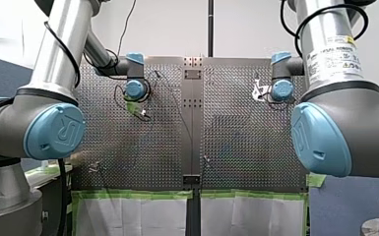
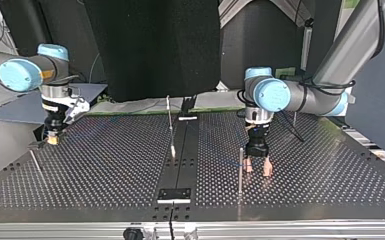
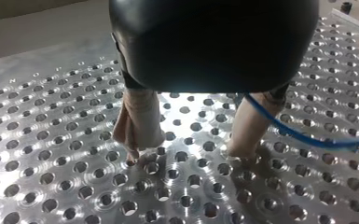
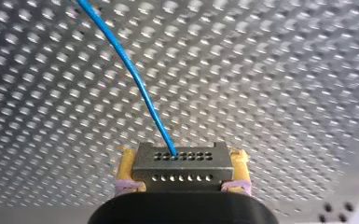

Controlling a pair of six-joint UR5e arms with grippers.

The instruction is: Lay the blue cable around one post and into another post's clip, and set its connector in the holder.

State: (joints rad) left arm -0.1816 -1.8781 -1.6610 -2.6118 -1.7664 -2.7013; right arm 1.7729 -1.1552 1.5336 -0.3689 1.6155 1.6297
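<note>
Perforated steel counter [image 2: 305, 200], a single one, fills every view, with my two arms over it. My left claw [image 2: 258, 169] stands wide, its beige pads spread and tips down at the counter, gripping nothing. My right claw [image 2: 53, 139], toward the top view's 9 o'clock, is closed on the one grey connector [image 4: 182, 163] between yellow pads. I count four thin posts in the top view: a near post [image 2: 240, 167] at my left claw's 9 o'clock, a middle post [image 2: 170, 125], a far post [image 2: 36, 165] and one beside my right claw. The one blue cable [image 4: 144, 93] leaves the connector and passes one left pad unpinched. I judge that wrapping, clipping and seating are all left to do. I cannot pick out the clip or the holder.
</note>
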